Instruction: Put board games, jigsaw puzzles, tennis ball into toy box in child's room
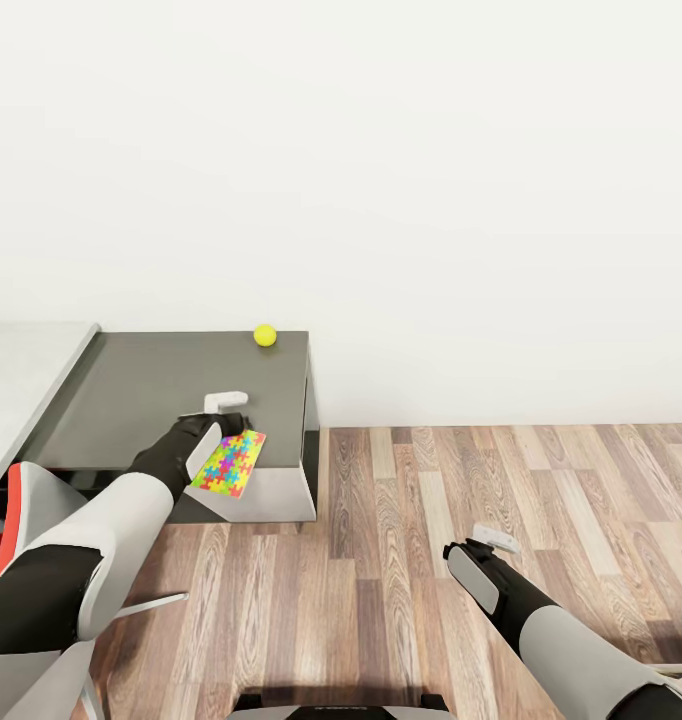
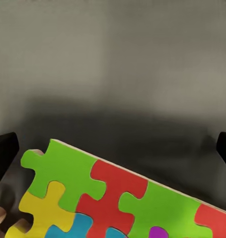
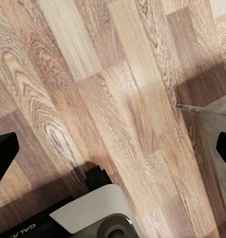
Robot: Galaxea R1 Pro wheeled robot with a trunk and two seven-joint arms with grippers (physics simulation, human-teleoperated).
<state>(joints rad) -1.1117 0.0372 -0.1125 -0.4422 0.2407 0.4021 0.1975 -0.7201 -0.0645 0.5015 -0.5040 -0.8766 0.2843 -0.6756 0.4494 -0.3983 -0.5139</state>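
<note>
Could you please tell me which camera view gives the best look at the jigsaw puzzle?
The head view: most of the jigsaw puzzle shows there, at the left gripper above the dark desk. The left wrist view gives a close look at part of its coloured pieces. The right wrist view looks at the wood floor.

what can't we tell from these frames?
- Left gripper grip: head view, the gripper covers part of the jigsaw puzzle; contact unclear.
- Puzzle's lower part: left wrist view, cut off by the frame edge.
- Tennis ball: head view, too small for detail.
- Pale grey top and red chair: head view, cut by the picture's left edge.
- Right gripper: head view, finger gap unreadable.
</note>
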